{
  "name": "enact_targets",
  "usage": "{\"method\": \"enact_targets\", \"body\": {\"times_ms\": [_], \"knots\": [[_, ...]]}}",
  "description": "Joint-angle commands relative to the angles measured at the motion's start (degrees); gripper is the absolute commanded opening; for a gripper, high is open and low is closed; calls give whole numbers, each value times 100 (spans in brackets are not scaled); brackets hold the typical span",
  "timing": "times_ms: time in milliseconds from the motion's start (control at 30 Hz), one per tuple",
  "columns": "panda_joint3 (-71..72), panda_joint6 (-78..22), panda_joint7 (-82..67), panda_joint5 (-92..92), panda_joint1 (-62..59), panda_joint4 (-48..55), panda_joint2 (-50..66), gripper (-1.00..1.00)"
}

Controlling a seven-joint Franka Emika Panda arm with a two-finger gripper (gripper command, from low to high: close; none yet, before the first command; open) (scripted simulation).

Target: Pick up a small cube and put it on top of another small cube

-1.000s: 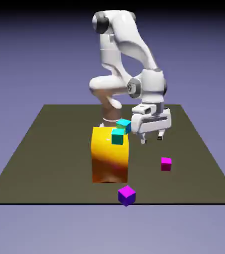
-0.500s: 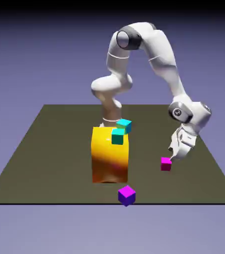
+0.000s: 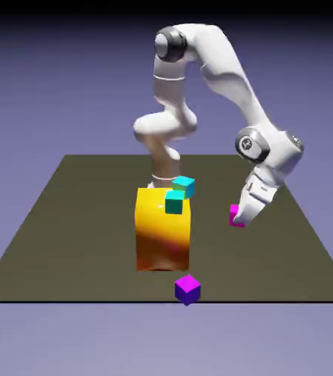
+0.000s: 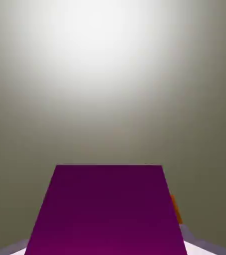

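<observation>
Exterior view: the magenta cube (image 3: 236,215) is held at the fingertips of the tilted gripper (image 3: 240,219), apparently raised above the table (image 3: 73,242). The purple cube (image 3: 187,289) lies well apart, near the table's front edge; which cube is intended as the base cannot be told. Hand view: the magenta cube is seen large between the fingers. Grasping is judged complete; carrying, placing and release remain.

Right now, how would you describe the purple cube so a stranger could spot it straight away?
Find the big glossy yellow-orange block with the rounded top on the dark table. The small violet-purple cube sits nearer the camera, at the table's front edge. Unlike the small magenta cube at the claw, it stands alone, one corner facing forward.
</observation>
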Motion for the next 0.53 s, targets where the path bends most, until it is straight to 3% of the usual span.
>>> {"method": "enact_targets", "body": {"times_ms": [0, 200, 400, 433, 500], "knots": [[-102, -209, -161, -1, -86, 42, -208, -100], [-693, -1443, -1129, 81, -772, 289, -1418, -100], [-856, -441, -998, -118, -893, -572, -1293, -100], [-856, -441, -998, -118, -893, -572, -1293, 100], [-817, -682, -1030, -70, -864, -364, -1323, 100]]}}
